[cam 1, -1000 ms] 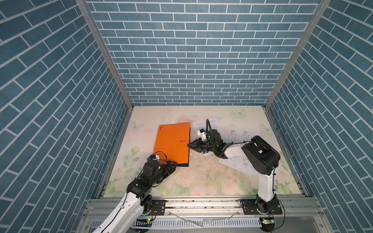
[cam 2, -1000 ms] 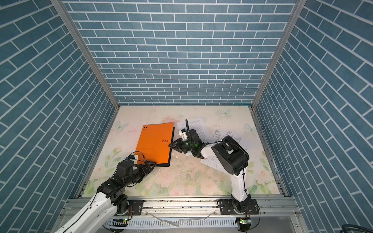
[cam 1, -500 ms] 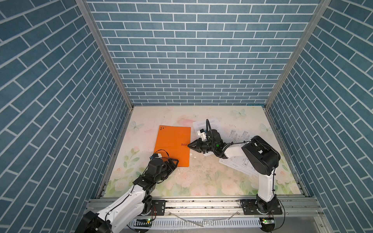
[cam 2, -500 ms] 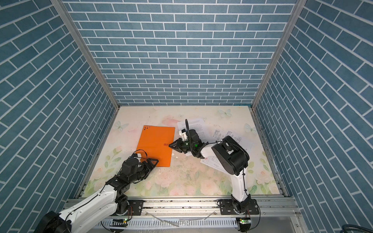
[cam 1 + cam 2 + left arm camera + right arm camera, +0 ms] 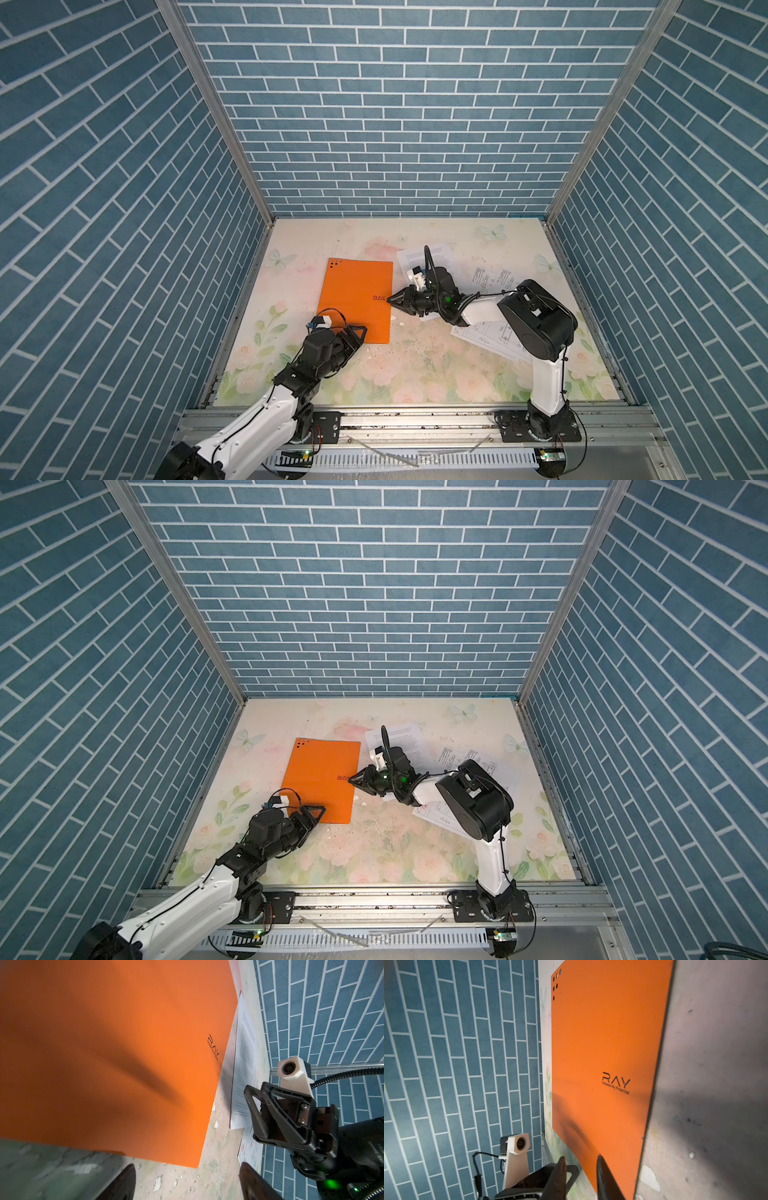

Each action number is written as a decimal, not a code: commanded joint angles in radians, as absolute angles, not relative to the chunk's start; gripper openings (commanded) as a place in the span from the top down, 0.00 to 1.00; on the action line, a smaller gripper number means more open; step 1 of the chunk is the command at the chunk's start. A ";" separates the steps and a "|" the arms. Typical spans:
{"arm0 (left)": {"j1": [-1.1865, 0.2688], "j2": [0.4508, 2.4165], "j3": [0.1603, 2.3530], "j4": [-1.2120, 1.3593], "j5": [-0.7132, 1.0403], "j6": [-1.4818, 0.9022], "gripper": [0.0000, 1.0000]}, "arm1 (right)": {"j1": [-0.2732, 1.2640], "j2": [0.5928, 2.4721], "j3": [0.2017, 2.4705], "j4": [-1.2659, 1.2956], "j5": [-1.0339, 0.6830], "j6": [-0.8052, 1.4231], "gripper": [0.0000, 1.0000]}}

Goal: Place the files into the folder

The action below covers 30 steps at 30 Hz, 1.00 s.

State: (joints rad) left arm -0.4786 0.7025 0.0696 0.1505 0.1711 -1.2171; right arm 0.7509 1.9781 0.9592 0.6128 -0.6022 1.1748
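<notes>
Blue brick walls box in the flowered tabletop. On it the folder lies shut and flat, orange side up, a little left of the middle in both top views. None of the files are in it. The text sheet lies just off its right edge, partly hidden by my right arm. The far drawing sheet and the near drawing sheet lie further right, the near one tucked under the arm.

My left gripper sits low at the folder's near edge with its jaws spread wide and nothing between them (the left wrist view shows only bare table there). My right gripper points at the folder's right edge, next to the dark logo. Its fingers stand narrowly parted, and from the right wrist view they grip nothing.
</notes>
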 commanded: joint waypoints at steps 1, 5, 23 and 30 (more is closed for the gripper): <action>-0.486 0.621 0.090 -0.005 0.129 -1.207 0.17 | 0.757 1.926 0.989 0.555 -0.562 1.127 0.68; -0.483 0.489 0.118 -0.205 0.072 -1.184 0.12 | 0.756 1.914 0.992 0.520 -0.547 1.101 0.63; -0.310 0.431 0.149 -0.344 0.116 -1.066 0.17 | 0.778 1.938 1.017 0.465 -0.544 1.053 0.60; -0.268 0.485 0.110 -0.205 0.167 -1.075 0.26 | 0.779 1.942 1.015 0.466 -0.552 1.052 0.61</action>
State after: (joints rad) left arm -0.2783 0.4763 0.1173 -0.2638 0.1398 -1.0985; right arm 0.7742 1.9480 0.9810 0.4770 -0.5606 1.0725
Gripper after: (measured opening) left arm 0.749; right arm 0.390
